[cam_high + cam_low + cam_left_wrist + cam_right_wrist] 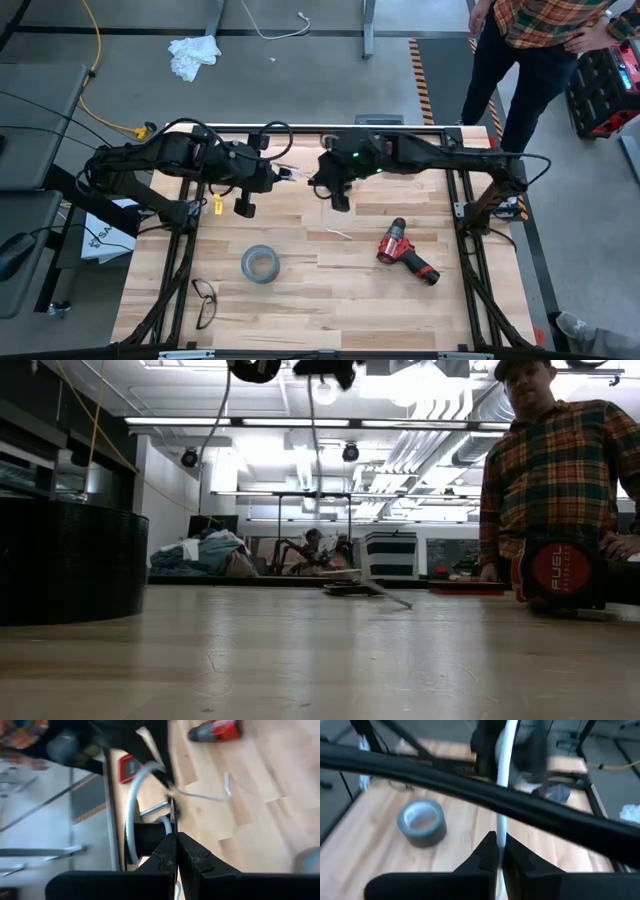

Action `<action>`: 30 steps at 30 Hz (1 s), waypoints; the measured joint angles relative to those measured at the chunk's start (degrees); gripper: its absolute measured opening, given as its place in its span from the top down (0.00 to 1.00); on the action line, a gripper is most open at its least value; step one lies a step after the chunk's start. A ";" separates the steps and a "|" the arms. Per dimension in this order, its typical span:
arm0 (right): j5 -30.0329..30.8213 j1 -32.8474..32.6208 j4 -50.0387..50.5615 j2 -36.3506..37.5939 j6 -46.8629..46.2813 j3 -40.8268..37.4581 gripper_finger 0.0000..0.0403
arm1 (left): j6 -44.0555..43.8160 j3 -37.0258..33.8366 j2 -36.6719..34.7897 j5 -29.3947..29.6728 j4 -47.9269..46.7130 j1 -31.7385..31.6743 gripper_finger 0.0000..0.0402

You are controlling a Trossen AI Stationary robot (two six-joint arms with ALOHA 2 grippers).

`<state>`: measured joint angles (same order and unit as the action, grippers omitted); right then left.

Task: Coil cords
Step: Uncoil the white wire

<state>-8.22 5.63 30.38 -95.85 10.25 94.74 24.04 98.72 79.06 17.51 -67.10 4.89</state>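
Cord (pixel 501 795) held slack above the table's (pixel 300 300) far edge between both arms; left gripper (pixel 176 851) apparently pinches it beside the spool (pixel 150 837); right gripper (pixel 498 851) clamps it for winding.

The worktop (pixel 330 300) is pale wood planking in a black frame. Grey concrete floor (pixel 300 90) surrounds it, carrying a yellow floor cable (pixel 95 60), a crumpled white cloth (pixel 193 55) and a black-and-orange hazard stripe (pixel 422 75). A person in a plaid shirt (pixel 555 470) stands at the far right corner. Overhead, white ceiling ducts (pixel 440 430) and strip lights (pixel 300 422) run across the room
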 joint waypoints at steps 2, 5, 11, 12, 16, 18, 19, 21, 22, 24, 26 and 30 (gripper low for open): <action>-0.04 -0.07 -1.04 1.64 -1.55 0.00 0.99 | 0.04 0.00 0.72 -2.95 0.17 -0.52 1.00; -0.55 -0.07 -2.95 3.44 -3.64 0.00 0.99 | 0.06 0.00 2.28 -7.64 1.11 -1.08 1.00; -1.93 0.54 -5.06 4.58 -4.46 0.13 1.00 | 2.50 -0.07 5.81 -14.57 7.74 -0.85 1.00; -1.95 1.02 -4.84 4.26 -4.31 0.13 1.00 | 2.90 -0.09 6.11 -15.13 9.58 -0.59 1.00; -2.02 3.54 -2.69 3.25 -3.31 0.13 1.00 | 3.05 0.55 6.07 -15.49 14.69 -0.16 1.00; -2.77 5.14 -1.06 3.13 -2.46 0.07 1.00 | 2.00 2.51 6.01 -15.23 14.45 -0.16 1.00; -3.40 5.95 -0.26 3.13 -2.40 0.07 1.00 | 1.34 3.62 5.92 -14.64 14.41 -0.18 1.00; -5.69 7.41 1.39 3.07 -2.43 0.07 1.00 | 0.27 5.91 5.44 -12.81 14.33 -0.18 1.00; -6.57 7.98 2.44 3.02 -2.57 0.07 1.00 | 0.16 7.10 5.31 -11.44 14.19 -0.18 1.00; -8.55 8.88 5.42 2.87 -2.73 0.07 1.00 | 0.17 9.28 4.61 -8.09 13.85 -0.22 1.00; -9.60 9.05 8.31 2.84 -2.71 0.04 1.00 | 0.15 10.40 3.66 -4.45 12.30 -0.51 1.00; -12.11 8.52 13.52 3.02 -2.27 0.04 1.00 | -0.79 10.73 1.89 -0.42 5.05 -2.40 1.00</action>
<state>-20.32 14.14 43.90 -92.83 7.98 94.78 23.24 109.45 80.96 17.09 -62.05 2.48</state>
